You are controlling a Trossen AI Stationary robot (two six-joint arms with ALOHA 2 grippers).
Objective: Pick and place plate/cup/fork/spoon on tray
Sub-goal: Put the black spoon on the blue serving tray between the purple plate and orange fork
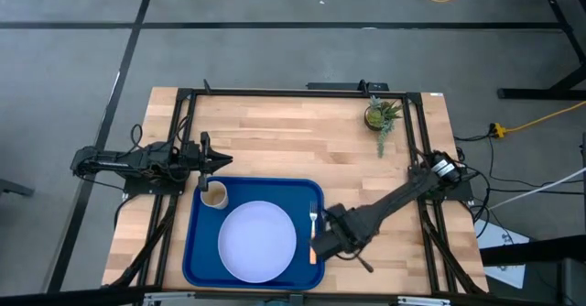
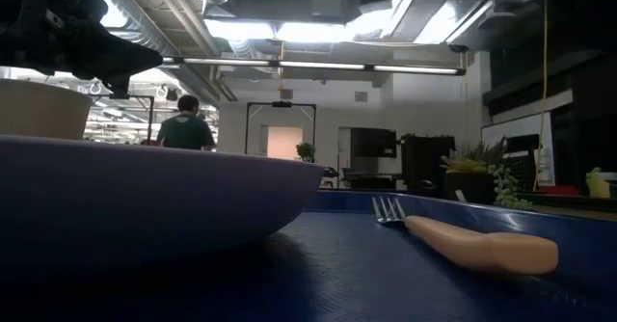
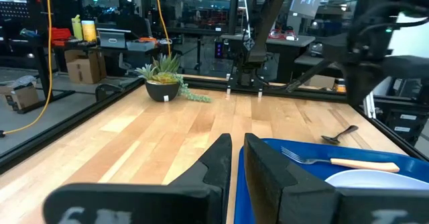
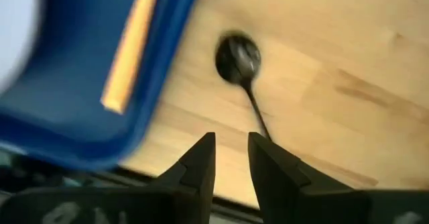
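Observation:
The blue tray (image 1: 197,251) lies at the table's near edge. On it are the pale plate (image 1: 257,242), the tan cup (image 1: 214,195) at its far left corner, and the tan-handled fork (image 1: 314,225) along its right rim. The dark spoon (image 4: 238,56) lies on the wood just right of the tray, bowl toward the tray; it also shows in the left wrist view (image 3: 340,135). My right gripper (image 4: 231,140) hovers over the spoon's handle, open by a narrow gap and empty. My left gripper (image 3: 236,147) is shut and empty, just beyond the cup.
A small potted green plant (image 1: 380,115) stands at the table's far right. Bare wood lies between the tray and the far edge. Black frame rails (image 1: 179,141) run along the table's sides. A person (image 2: 186,129) stands far off in the room.

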